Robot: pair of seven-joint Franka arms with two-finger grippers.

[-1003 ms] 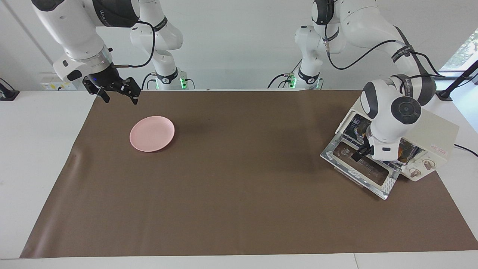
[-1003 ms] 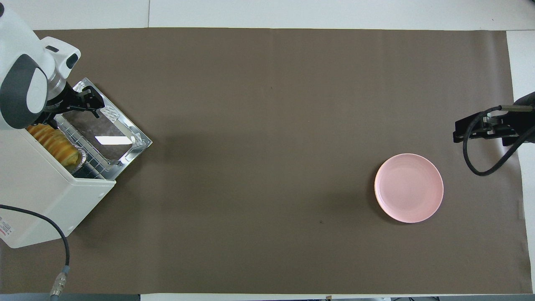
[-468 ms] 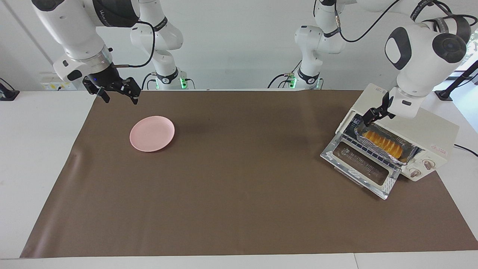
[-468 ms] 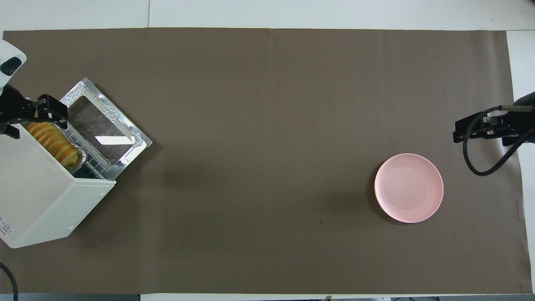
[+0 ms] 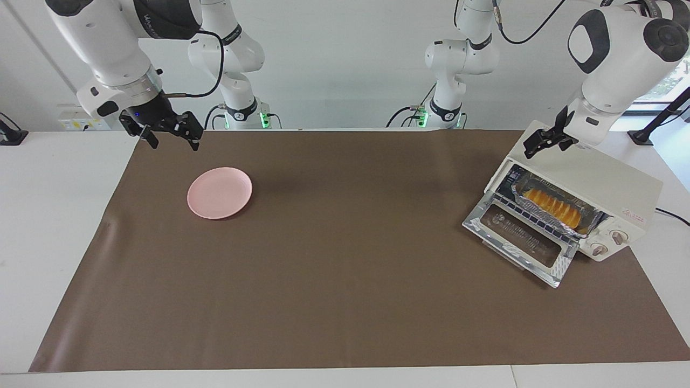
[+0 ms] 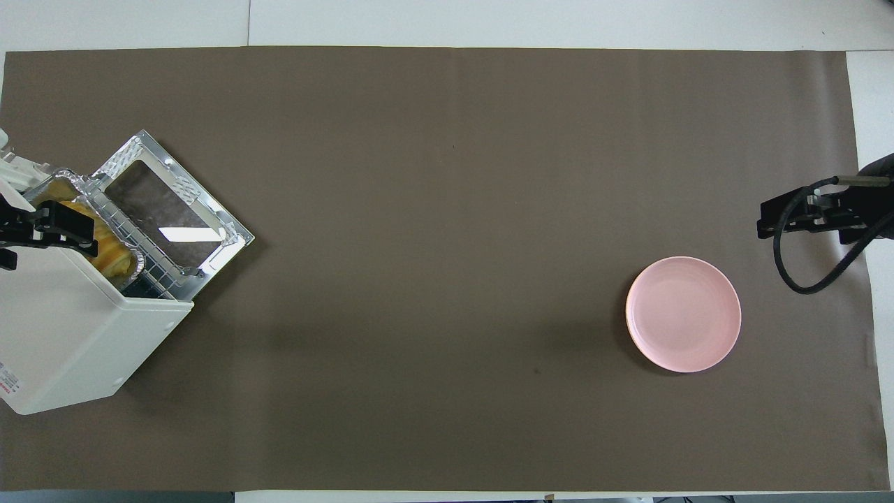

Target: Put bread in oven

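Note:
The cream-white oven (image 5: 598, 180) (image 6: 63, 335) stands at the left arm's end of the table, its glass door (image 5: 520, 243) (image 6: 171, 213) dropped open. The yellow-orange ridged bread (image 5: 555, 207) (image 6: 108, 253) lies in a crinkled foil tray (image 5: 525, 188) on the wire rack inside the oven. My left gripper (image 5: 547, 145) (image 6: 42, 234) hangs open and empty over the oven's top, by its front edge, touching nothing. Over the mat's edge at the right arm's end, my right gripper (image 5: 170, 136) (image 6: 789, 215) waits open and empty.
A round pink plate (image 5: 219, 192) (image 6: 683, 313) with nothing on it sits on the brown mat (image 5: 334, 258) toward the right arm's end. The oven's power cord (image 5: 671, 214) trails off its side. Two knobs (image 5: 608, 242) face the same way as the door.
My left gripper has lifted away from the oven's opening and open door and now hangs over the oven's top; the bread in its foil tray shows uncovered. The right arm has not moved.

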